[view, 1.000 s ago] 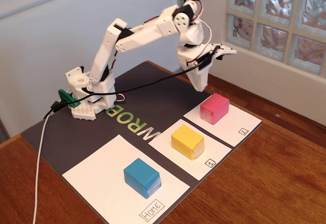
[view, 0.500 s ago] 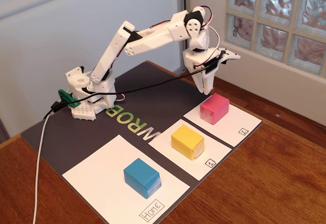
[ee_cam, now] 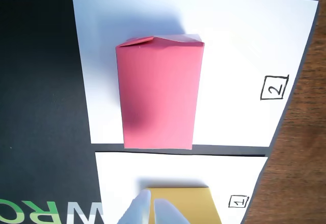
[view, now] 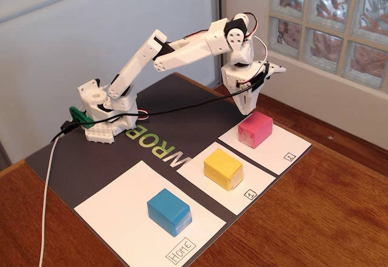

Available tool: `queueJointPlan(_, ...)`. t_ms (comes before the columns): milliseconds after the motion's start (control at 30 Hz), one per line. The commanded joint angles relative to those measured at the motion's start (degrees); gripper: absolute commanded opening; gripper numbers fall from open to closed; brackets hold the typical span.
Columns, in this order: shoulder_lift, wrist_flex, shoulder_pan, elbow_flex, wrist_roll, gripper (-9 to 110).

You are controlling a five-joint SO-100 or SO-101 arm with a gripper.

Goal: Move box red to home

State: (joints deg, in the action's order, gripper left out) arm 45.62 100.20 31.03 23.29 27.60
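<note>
Claw (view: pixel 247 108) poised above box red (view: pixel 255 128)

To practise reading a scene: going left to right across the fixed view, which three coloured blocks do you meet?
blue block → yellow block → box red

Getting soft light from the side away from the glass-block window (view: pixel 330 24) at the far right in the fixed view. Showing soft, pale shadows only. Shining a little on the brown table (view: pixel 327 218) at the near right. Looking sharp, with a bit of grain. In the wrist view, glowing very white on the sheet marked 2 (ee_cam: pixel 244 40). Casting a soft grey-blue shadow left of and behind the box red (ee_cam: pixel 158 96). Blurring the pale fingertips (ee_cam: pixel 142 208) at the bottom edge.
</note>
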Motion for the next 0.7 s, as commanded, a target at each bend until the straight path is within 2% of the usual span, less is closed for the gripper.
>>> queueJointPlan(0, -0.88, 0.35, 1.32, -4.66, 0.35, 0)
queueJointPlan(133, -4.92, 0.00, 2.37, -10.55, 2.37, 0)
queueJointPlan(367, -5.01, -0.09, 3.69, -10.72, 2.81, 0)
queueJointPlan(433, -4.92, -0.09, 3.87, -10.99, 3.16, 8)
queueJointPlan(600, -4.92, -0.26, 4.13, -11.07, 3.87, 41)
queueJointPlan(667, -4.92, -0.26, 4.22, -11.78, 3.96, 46)
